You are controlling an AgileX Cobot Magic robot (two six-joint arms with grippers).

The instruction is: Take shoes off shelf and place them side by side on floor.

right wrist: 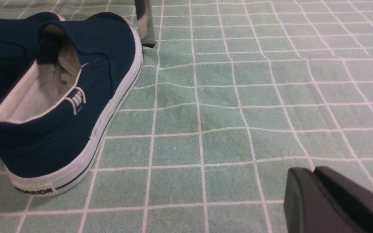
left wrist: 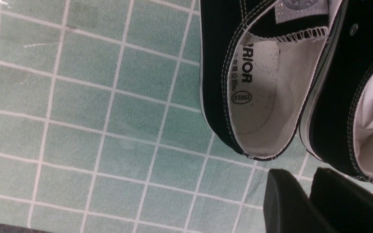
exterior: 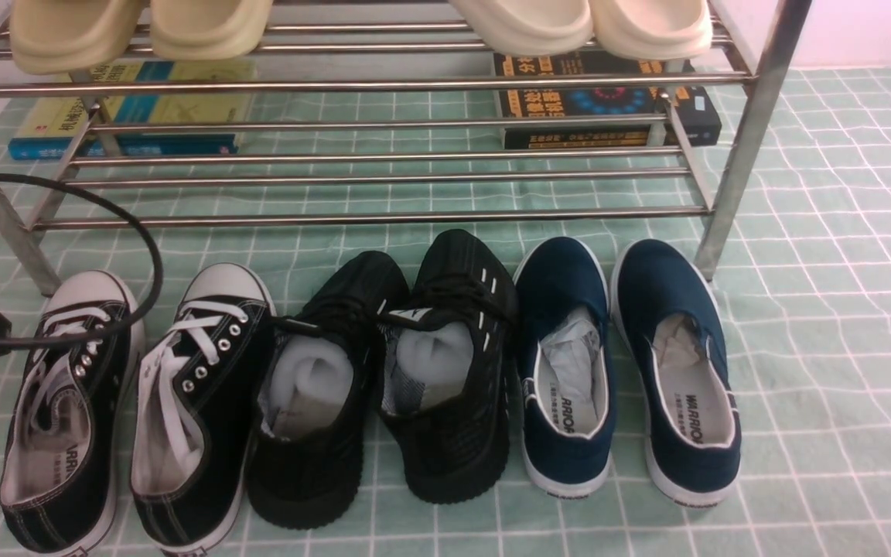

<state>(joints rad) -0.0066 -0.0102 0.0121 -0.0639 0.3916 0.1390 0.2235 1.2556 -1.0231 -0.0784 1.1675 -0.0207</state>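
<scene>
The two black mesh shoes (exterior: pixel 314 472) (exterior: pixel 453 456) stand side by side on the green gridded floor (exterior: pixel 840 348), toes toward the silver shelf (exterior: pixel 368 216), white paper inside them. The lower tier behind them holds no shoes. My left gripper (left wrist: pixel 303 176) hovers just behind the heels of the black canvas sneakers (left wrist: pixel 215 81); its fingers are slightly apart with only floor between them. My right gripper (right wrist: pixel 312 170) is low over bare floor to the right of the navy slip-ons (right wrist: pixel 60 145), fingers pressed together, holding nothing. Neither gripper touches a shoe.
Canvas sneakers (exterior: pixel 59 464) stand left of the mesh pair, navy slip-ons (exterior: pixel 569 309) right of it. Beige slippers (exterior: pixel 144 31) sit on the shelf's top tier, books (exterior: pixel 136 108) (exterior: pixel 608 100) lie beneath. A shelf leg (right wrist: pixel 145 22) stands past the slip-ons. A black cable (exterior: pixel 128 224) loops at left.
</scene>
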